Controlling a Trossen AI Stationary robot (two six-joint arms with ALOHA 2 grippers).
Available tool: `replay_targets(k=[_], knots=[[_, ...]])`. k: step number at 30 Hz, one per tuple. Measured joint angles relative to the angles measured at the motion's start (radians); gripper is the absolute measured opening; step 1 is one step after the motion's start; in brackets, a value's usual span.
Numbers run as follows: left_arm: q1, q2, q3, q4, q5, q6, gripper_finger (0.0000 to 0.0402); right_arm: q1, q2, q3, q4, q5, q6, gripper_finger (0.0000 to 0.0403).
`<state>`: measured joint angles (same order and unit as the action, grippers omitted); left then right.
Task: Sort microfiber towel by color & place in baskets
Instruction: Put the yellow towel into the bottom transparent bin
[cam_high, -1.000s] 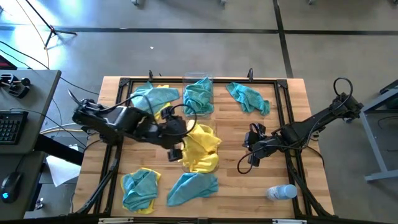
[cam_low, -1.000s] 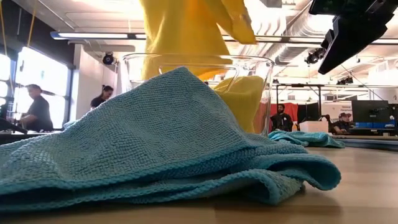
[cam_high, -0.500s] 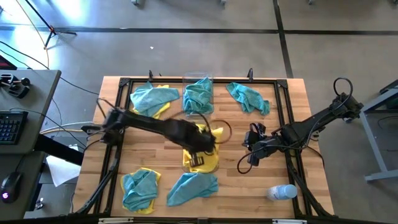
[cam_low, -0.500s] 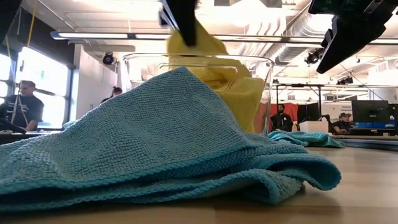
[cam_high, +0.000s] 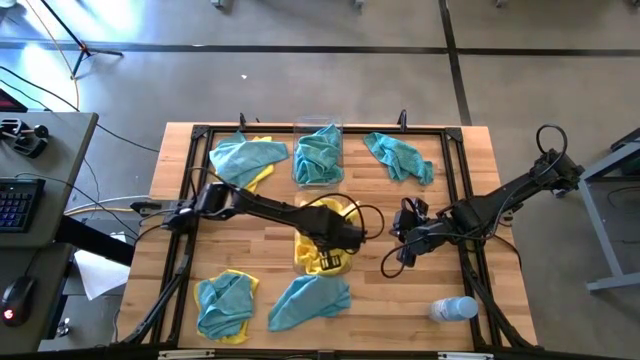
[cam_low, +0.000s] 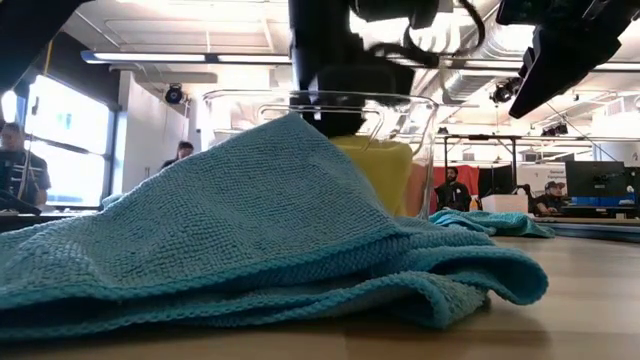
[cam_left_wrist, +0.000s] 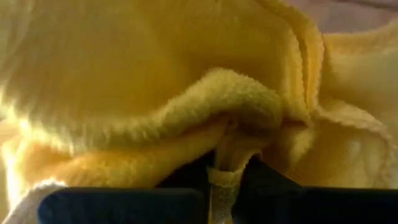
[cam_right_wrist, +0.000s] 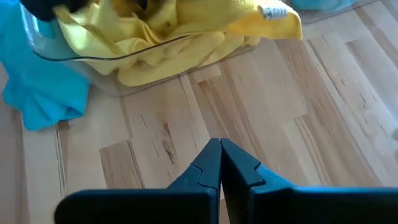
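Butcher-block wooden tabletop (cam_high: 470, 160), black metal frame rails (cam_high: 455, 180) boxing it in. Left gripper (cam_high: 338, 238) is down inside the clear plastic bin (cam_high: 300, 262) mid-table, fingers pinching a fold of bright yellow microfiber towel (cam_left_wrist: 186, 93). Right gripper (cam_right_wrist: 220, 163) hovers just beside it, fingers pressed together. Teal-blue towels (cam_high: 310, 300) lie scattered around; one fills the far clear bin (cam_high: 318, 155). Clear plastic bottle (cam_high: 452, 309) lies near the front corner. No readable writing.

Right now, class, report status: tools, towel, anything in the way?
Left tool down in near basket, pinching yellow towel. Right tool shut, empty, hovering beside it. Nothing in the way.
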<state>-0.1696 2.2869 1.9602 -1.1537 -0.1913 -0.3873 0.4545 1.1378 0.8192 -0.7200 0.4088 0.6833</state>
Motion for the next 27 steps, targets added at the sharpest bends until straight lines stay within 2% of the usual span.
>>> replay_targets(k=[9, 15, 27], knots=[[0.000, 0.023, 0.002, 0.118, 0.022, 0.032, 0.0101, 0.000, 0.000, 0.000, 0.000, -0.045, 0.041, 0.0000], [0.000, 0.013, 0.000, 0.121, 0.026, 0.050, 0.0138, 0.000, 0.000, 0.000, 0.000, -0.048, 0.042, 0.0000], [-0.036, -0.166, -0.002, 0.100, -0.067, 0.050, 0.0150, -0.001, 0.000, 0.000, 0.016, -0.031, 0.061, 0.0000]])
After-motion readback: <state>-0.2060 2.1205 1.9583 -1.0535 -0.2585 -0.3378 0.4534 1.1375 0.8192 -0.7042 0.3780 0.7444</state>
